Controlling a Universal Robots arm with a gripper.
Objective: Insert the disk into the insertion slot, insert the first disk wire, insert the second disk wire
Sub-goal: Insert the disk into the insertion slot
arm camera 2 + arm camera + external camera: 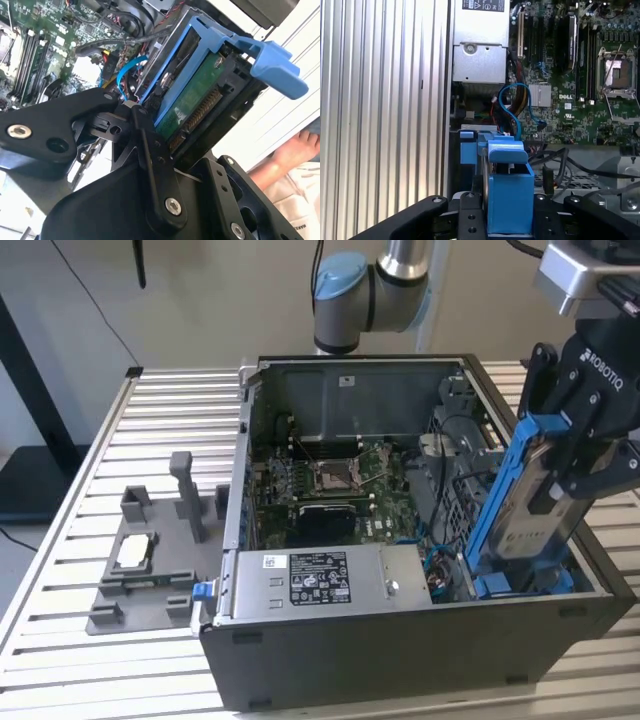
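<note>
1. Gripper is clenched on the upper end of the disk; its jaws press the blue carrier from both sides, as both wrist views show.
2. Disk location: at about 4 o'clock in the exterior view, inside the open computer case, standing steeply with its top leaning toward 1 o'clock. Its lower end reaches the insertion slot at the case's 4 o'clock corner. We cannot tell how far it has entered.
3. We judge the step in hand to be seating the disk. In the second wrist view the connector edge is bare, so neither wire is plugged in.
4. To do this step well, in our judgement:
   - bring the carrier's long edges parallel to the cage walls before pressing, since a tilted entry is likely to jam on the blue clips;
   - press along the slot's own axis, gently, and back off if it binds;
   - keep the blue cable looping just beside the slot mouth out of the path.
5. Nearby: power-supply box at 6 o'clock, motherboard at centre, both apart from the disk.
</note>
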